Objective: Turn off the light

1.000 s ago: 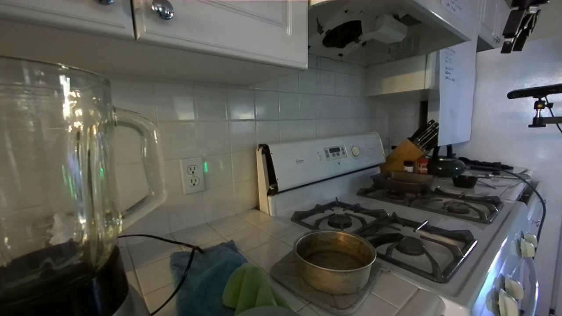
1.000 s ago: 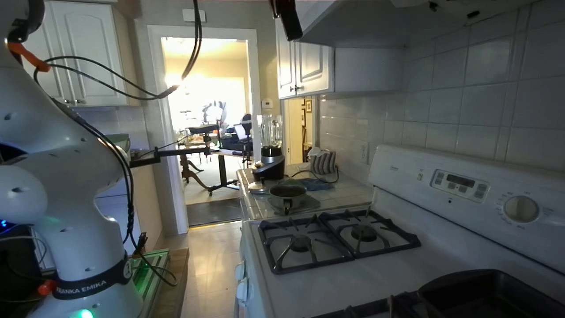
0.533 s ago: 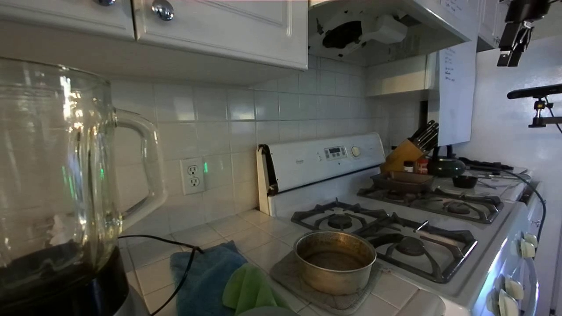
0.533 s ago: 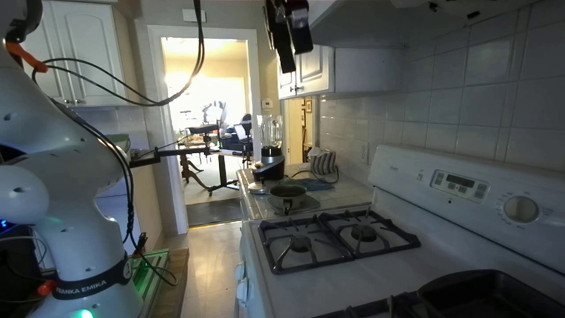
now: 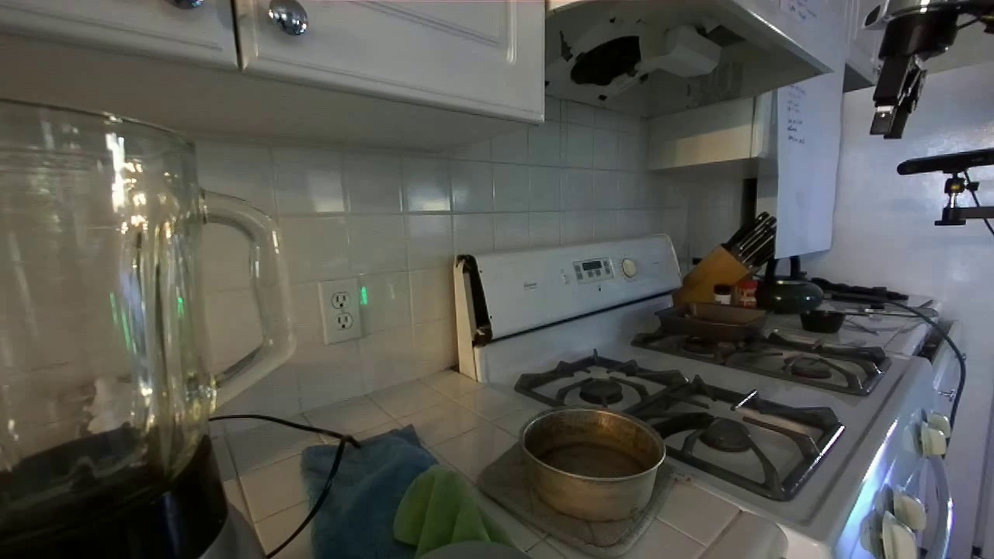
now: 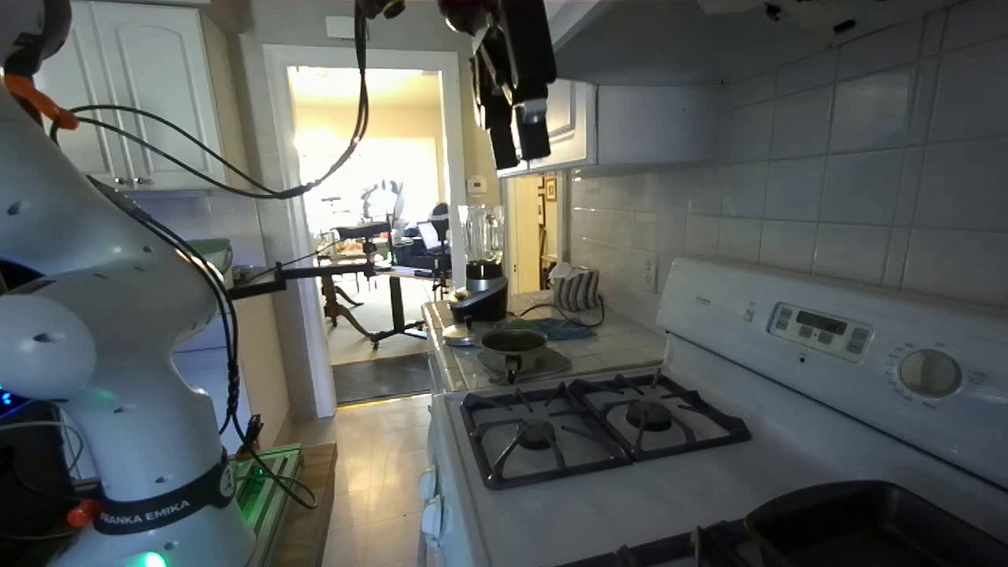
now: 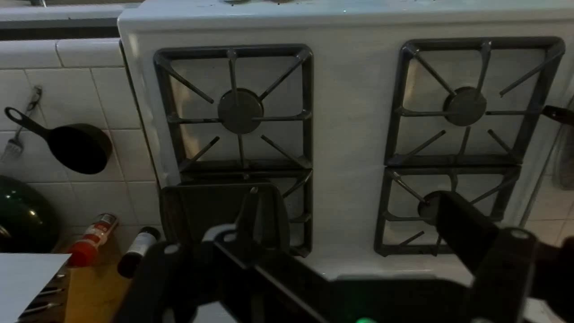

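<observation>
Up high hangs the claw (image 6: pixel 520 153), jaws spread wide, near the white range hood (image 5: pixel 675 81), the stove (image 7: pixel 350 134) below

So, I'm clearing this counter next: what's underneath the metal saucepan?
A flat gray mat on the tiled counter, its edges showing past the metal saucepan. The mat's middle and anything beneath the mat are covered, so those can't be seen.

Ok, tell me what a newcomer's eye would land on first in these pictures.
Probably the blender, large at the left edge of an exterior view. Then, in an exterior view, the glaring doorway, with the white arm to its left. In the wrist view, the open gripper stands dark against the white stove.
</observation>
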`<act>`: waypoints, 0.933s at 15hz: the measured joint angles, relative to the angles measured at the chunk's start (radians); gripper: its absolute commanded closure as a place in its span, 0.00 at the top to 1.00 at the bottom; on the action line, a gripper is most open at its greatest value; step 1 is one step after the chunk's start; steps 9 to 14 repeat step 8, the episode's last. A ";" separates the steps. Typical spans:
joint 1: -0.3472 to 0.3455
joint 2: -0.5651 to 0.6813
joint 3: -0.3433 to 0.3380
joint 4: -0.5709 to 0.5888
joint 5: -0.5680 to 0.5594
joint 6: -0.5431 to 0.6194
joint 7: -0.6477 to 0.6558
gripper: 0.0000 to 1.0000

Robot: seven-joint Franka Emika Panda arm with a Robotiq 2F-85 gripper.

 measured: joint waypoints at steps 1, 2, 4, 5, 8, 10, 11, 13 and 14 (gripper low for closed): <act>0.008 0.000 0.000 -0.003 0.005 0.001 -0.010 1.00; 0.017 0.001 0.000 -0.004 0.010 0.002 -0.021 1.00; 0.031 0.003 0.000 -0.004 0.014 0.002 -0.043 1.00; 0.038 0.004 0.000 -0.004 0.014 0.002 -0.051 1.00; 0.043 0.008 0.000 -0.004 0.014 0.002 -0.061 1.00; 0.043 0.008 0.000 -0.004 0.014 0.002 -0.061 1.00; 0.043 0.008 0.000 -0.004 0.014 0.002 -0.061 1.00; 0.043 0.008 0.000 -0.004 0.014 0.002 -0.061 1.00; 0.043 0.008 0.000 -0.004 0.014 0.002 -0.061 1.00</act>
